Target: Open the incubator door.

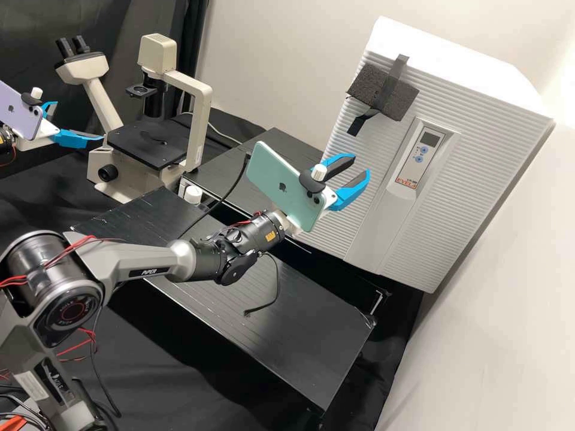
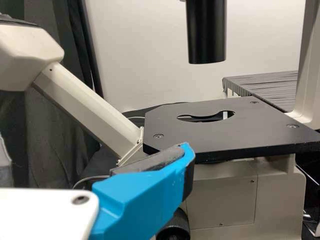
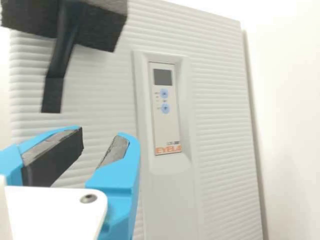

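Jaws spread, the right gripper (image 1: 360, 164) hangs before the shut incubator door (image 1: 455, 173), near the black strap (image 1: 356, 124), which probably serves as a pull. Beside the microscope (image 1: 153, 142), the left gripper (image 1: 79, 121), partly hidden, seems spread too, likely parked clear of the door's swing.

A beige microscope (image 1: 201, 123) stands upright; a dark curtain (image 1: 120, 27) hangs behind.

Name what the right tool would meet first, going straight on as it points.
Probably the ribbed front of the incubator, though depth is unclear and the right tool could brush the dark strap hanging there first.
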You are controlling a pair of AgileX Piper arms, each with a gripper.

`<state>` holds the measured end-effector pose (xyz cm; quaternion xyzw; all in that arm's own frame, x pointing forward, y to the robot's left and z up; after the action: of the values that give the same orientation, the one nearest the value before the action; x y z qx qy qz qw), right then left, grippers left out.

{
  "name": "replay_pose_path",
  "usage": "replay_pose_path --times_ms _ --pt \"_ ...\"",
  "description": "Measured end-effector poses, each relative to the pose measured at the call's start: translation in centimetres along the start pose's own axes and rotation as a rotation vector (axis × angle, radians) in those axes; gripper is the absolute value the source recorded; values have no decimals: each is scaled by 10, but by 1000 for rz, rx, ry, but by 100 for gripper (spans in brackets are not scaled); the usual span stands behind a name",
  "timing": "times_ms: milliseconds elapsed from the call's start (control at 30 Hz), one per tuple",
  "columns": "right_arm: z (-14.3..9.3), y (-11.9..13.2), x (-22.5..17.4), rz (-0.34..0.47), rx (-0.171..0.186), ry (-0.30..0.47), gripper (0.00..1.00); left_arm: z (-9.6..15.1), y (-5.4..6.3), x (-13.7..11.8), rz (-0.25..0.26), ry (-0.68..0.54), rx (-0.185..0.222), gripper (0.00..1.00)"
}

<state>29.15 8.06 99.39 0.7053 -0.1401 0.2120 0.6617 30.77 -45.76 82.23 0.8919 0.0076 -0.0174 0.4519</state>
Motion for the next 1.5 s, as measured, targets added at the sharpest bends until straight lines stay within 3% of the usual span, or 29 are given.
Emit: replay_pose_path --times_ms 333,467,667,1067,1100,1500 --pt "-25 -23 0 -85 19 74 100 0 0 0 0 0 0 100" --pt "-31 -35 6 -111 -6 91 100 0 0 0 0 0 0 100" --pt "-31 -47 17 -137 -54 66 100 0 0 0 0 0 0 100" --pt "-24 -52 24 -129 -50 21 100 0 0 0 0 0 0 100" --pt "-24 -52 24 -129 -50 21 0 0 0 0 0 0 0 100" --pt "-23 -52 24 -121 -63 12 0 0 0 0 0 0 0 100"
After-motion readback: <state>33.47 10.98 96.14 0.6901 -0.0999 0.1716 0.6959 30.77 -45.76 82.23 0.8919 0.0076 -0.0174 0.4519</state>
